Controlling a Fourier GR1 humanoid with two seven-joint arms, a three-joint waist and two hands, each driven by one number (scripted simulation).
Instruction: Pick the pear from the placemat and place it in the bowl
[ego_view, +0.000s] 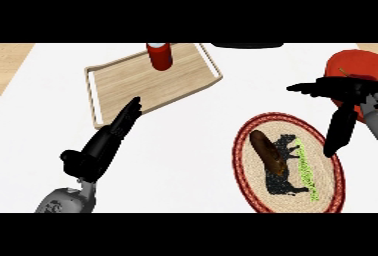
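White counter (192, 125), wooden tray (151, 82), woven placemat (289, 162), red bowl (354, 67)

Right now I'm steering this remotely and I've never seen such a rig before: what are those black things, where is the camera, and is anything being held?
The view comes from the robot's head, looking steeply down at a white counter. The two black shapes on grey forearms are its hands. The left hand rests open at the lower left, fingers straight, holding nothing. The right hand is at the right edge, fingers spread open above the edge of the placemat, and it holds nothing either.

On the counter lies a round woven placemat with a red rim and a black animal figure. A brown elongated pear lies on it, not yet picked up. A red bowl sits at the upper right, partly hidden by the right hand. At the upper left is a wooden tray with a red bottle standing on it.
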